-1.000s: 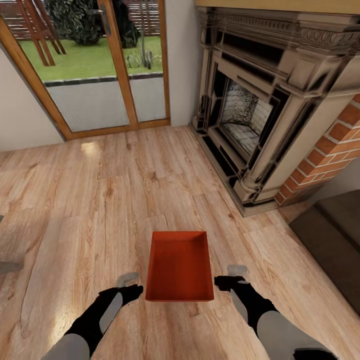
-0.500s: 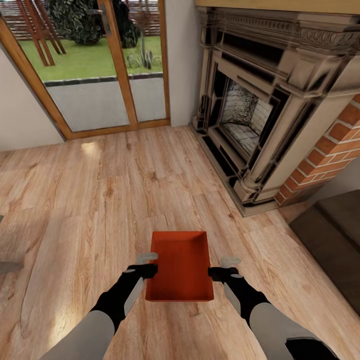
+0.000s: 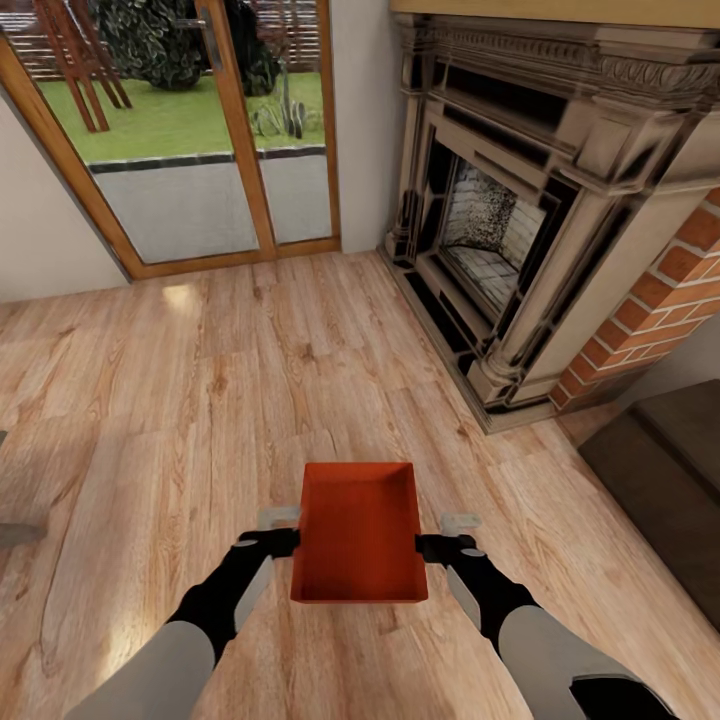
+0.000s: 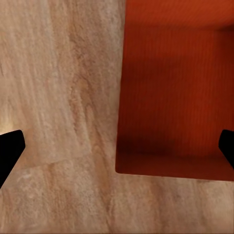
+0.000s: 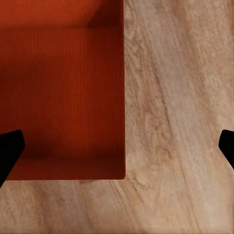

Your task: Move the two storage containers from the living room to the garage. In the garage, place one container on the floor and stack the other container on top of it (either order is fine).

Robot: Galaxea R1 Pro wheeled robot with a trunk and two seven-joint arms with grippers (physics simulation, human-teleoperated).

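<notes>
One storage container (image 3: 360, 535), two pincers, one fireplace (image 3: 520, 220).

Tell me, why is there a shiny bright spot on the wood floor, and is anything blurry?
In the head view, the pale patch on the wood floor is glare below the glass doors. The fireplace edges look a bit smeared. In the left wrist view, the orange bin has a darker shaded inside near its wall; the right wrist view shows similar shading and looks soft.

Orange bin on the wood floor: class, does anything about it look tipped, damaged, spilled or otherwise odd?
Nothing stands out. The orange bin sits flat and upright on the wood-plank floor, empty, walls intact. The left gripper and right gripper flank its long sides, fingers open astride the walls.
</notes>
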